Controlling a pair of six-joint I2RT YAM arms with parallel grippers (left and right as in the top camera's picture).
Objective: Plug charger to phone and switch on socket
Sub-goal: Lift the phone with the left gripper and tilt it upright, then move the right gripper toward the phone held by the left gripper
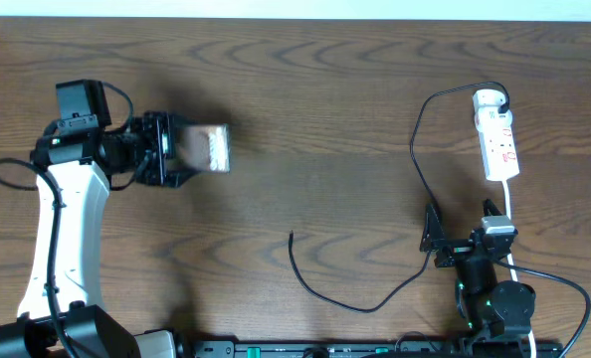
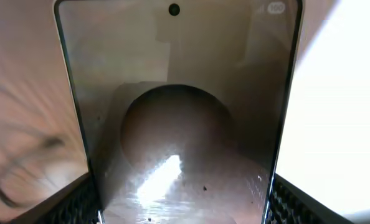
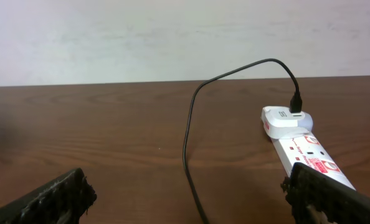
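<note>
My left gripper (image 1: pixel 181 151) is shut on the phone (image 1: pixel 205 148), holding it above the table at the left. In the left wrist view the phone (image 2: pixel 179 118) fills the space between the fingers, its glossy face reflecting light. The charger (image 1: pixel 415 149) is a thin black cable running from the socket (image 1: pixel 498 139) at the far right down to a free tip (image 1: pixel 292 237) near the table's middle. My right gripper (image 1: pixel 453 244) is open and empty at the front right. In the right wrist view the cable (image 3: pixel 191 130) runs between its fingers, and the socket (image 3: pixel 297 140) lies ahead to the right.
A white cord (image 1: pixel 509 214) runs from the socket toward the right arm's base (image 1: pixel 494 298). The wooden table (image 1: pixel 315 99) ends at a pale wall (image 3: pixel 172 37) behind the socket.
</note>
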